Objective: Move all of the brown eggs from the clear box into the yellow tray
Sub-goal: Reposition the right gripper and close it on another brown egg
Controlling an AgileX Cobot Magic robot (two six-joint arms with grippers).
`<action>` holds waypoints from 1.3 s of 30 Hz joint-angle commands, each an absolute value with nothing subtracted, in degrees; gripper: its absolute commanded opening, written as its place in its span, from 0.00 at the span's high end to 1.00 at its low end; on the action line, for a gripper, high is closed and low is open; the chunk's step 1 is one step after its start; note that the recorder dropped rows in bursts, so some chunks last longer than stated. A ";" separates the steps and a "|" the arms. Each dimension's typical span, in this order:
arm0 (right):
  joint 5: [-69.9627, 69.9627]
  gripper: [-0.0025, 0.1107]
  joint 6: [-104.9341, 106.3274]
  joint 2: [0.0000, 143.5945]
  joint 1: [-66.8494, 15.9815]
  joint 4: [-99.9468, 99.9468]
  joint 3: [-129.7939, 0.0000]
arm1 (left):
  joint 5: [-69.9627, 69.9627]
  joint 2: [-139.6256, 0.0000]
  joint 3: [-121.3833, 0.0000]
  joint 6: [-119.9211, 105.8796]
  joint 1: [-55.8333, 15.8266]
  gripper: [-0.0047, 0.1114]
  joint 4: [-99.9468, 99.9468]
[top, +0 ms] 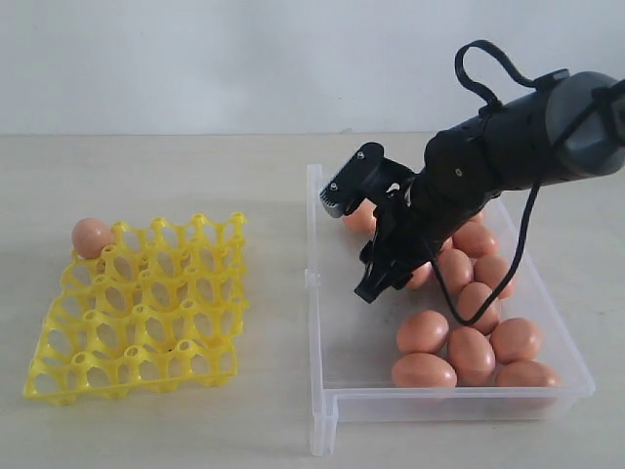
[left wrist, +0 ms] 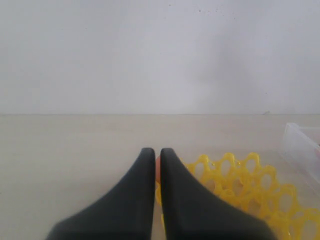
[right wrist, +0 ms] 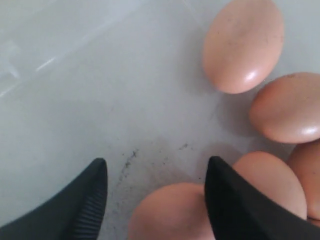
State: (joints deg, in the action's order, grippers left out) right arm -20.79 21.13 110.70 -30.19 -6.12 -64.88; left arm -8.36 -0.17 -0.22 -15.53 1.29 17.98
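Right fingers (right wrist: 227, 205) hang open over an egg (right wrist: 170, 215) in the clear box (top: 327, 391): centre them astride it, squeeze gently, avoid the neighbouring eggs (right wrist: 242, 45); left fingers (left wrist: 135, 200) are closed.

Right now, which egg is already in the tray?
The egg at the tray's back-left corner, exterior view; the other eggs lie in the box.

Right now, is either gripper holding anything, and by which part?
Nothing is held. The right gripper is open over the brown eggs in the clear box, gripping none; the left gripper is shut on nothing.
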 commanded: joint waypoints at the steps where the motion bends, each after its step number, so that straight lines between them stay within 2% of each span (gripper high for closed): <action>1: -17.27 0.58 14.48 108.01 -30.25 -8.24 -64.72 | -7.53 0.00 0.00 -15.55 1.40 0.93 18.28; 6: -27.54 0.57 6.36 106.70 -29.96 -10.37 -64.72 | -7.53 0.00 0.00 -15.55 1.40 0.93 18.28; 10: -30.57 0.57 -4.31 106.70 -29.07 -10.39 -64.72 | -7.53 0.00 0.00 -15.55 1.40 0.93 18.28; 19: -32.34 0.57 -11.63 107.22 -29.07 -9.15 -64.72 | -7.53 0.00 0.00 -15.55 1.40 0.93 18.28; 28: -26.25 0.57 -16.02 112.07 -29.07 -9.27 -65.22 | -7.53 0.00 0.00 -15.55 1.40 0.93 18.28; 39: -26.93 0.57 -15.91 112.67 -29.07 -12.65 -69.46 | -7.53 0.00 0.00 -15.55 1.40 0.93 18.28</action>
State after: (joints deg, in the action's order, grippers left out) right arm -27.64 -15.86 112.62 -29.31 -10.93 -69.13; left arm -8.36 -0.17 -0.22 -15.53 1.29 17.98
